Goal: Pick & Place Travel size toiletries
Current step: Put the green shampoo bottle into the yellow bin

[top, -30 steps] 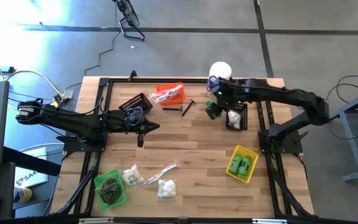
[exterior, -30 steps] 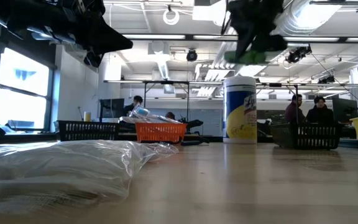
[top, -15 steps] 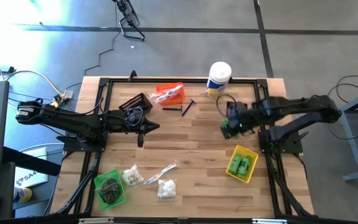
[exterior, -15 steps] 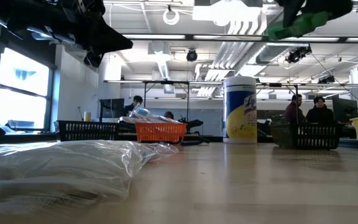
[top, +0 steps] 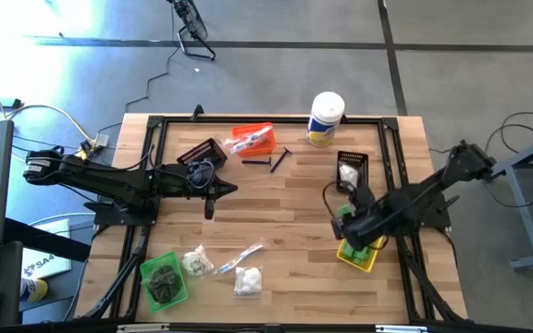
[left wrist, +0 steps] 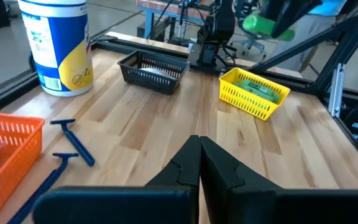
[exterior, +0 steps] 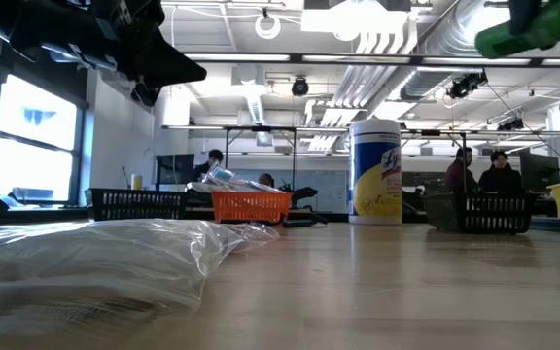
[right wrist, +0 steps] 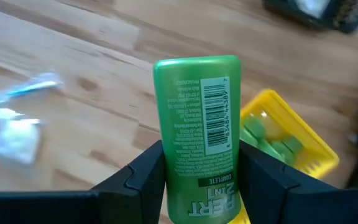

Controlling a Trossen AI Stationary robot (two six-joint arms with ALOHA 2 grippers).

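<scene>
My right gripper [right wrist: 199, 163] pinches a bright green plastic mini bottle [right wrist: 199, 134] between its two dark fingers [right wrist: 138, 177]. The bottle has a flat cap end, rounded edges, and a back label with fine white print and a barcode. In the high view it hangs lower right of centre, at the far edge of the small yellow mesh bin [top: 363, 252], which already contains more green bottles [left wrist: 253, 88]. My left gripper [left wrist: 199, 152] waits left of centre in the high view, jaws pressed together on nothing, near the black mesh basket [top: 200, 154].
</scene>
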